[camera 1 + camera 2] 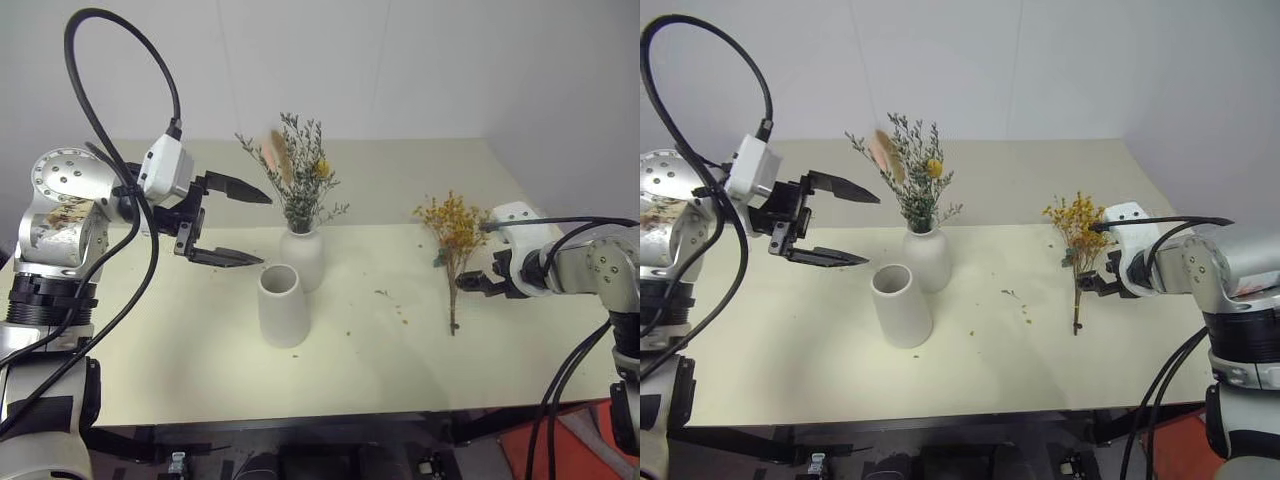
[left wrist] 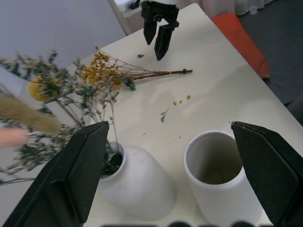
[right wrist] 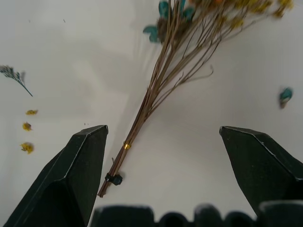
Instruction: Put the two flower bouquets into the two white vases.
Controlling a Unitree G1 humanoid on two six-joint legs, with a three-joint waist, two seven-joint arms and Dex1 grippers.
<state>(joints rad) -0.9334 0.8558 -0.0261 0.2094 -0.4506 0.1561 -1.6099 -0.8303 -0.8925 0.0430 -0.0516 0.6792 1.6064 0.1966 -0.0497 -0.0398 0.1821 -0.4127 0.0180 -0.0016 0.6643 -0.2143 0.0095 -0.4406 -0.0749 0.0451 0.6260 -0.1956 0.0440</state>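
So the grey-green bouquet (image 1: 297, 180) with the yellow ball bloom is already standing in the round narrow-necked vase (image 1: 303, 256) mid-table, and the wide-mouthed vase (image 1: 282, 305) sits just in front of it, nearer and a bit left, with nothing in it. Over on the right, the yellow-orange bouquet (image 1: 453, 240) lies flat on the table (image 1: 180, 370), blooms far, stems near. The right gripper (image 1: 472, 283) is spread wide with nothing in it, just beside the stems, while the left gripper (image 1: 231, 223) hangs open and empty in the air left of the vases.
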